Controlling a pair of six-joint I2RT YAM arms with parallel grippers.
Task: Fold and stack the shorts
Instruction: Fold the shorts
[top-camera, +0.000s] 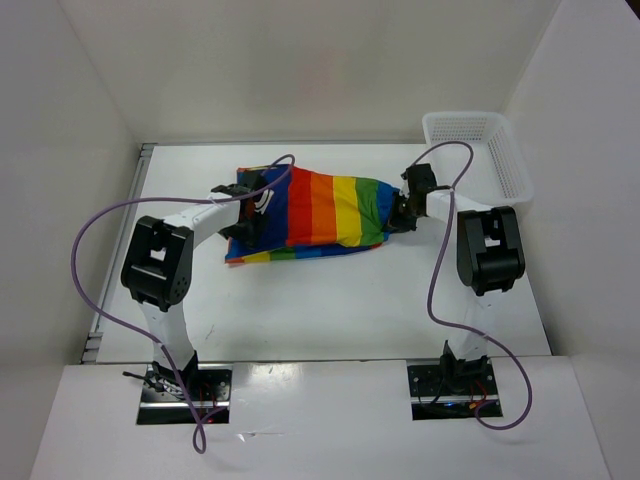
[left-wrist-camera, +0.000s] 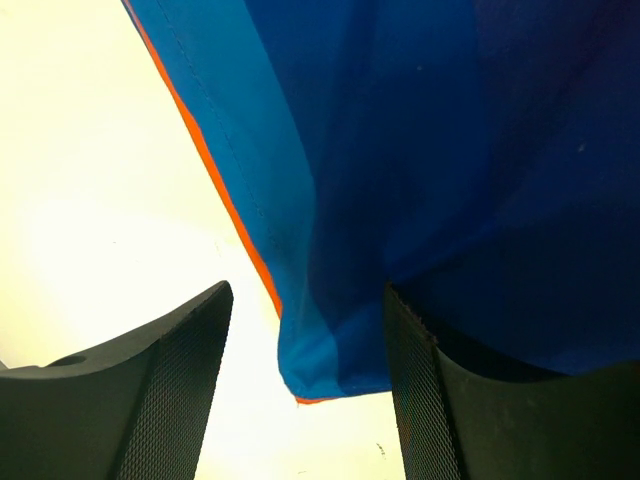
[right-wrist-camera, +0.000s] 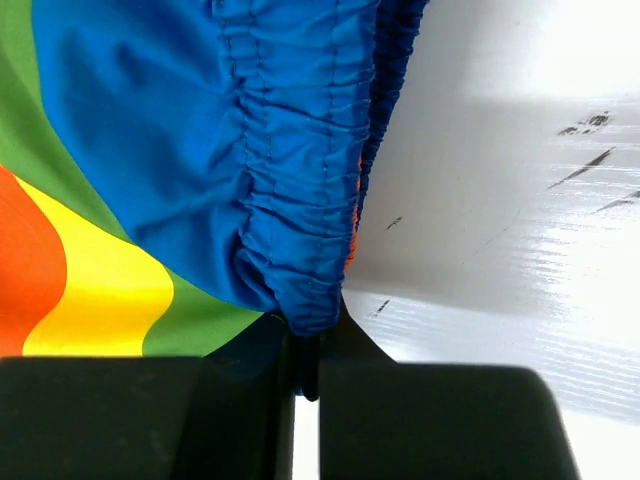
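We see the shorts (top-camera: 325, 210) lying mid-table (top-camera: 330, 300). L gripper (left-wrist-camera: 307, 320) sits at their blue end w/ jaws apart, hem corner (left-wrist-camera: 320, 380) btwn them, not pinched. R gripper (right-wrist-camera: 307, 350) is at the green end, jaws clamped on the blue elastic waistband (right-wrist-camera: 290, 200).

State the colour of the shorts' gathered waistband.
Blue; the elastic waistband of the shorts shows best in the right wrist view.
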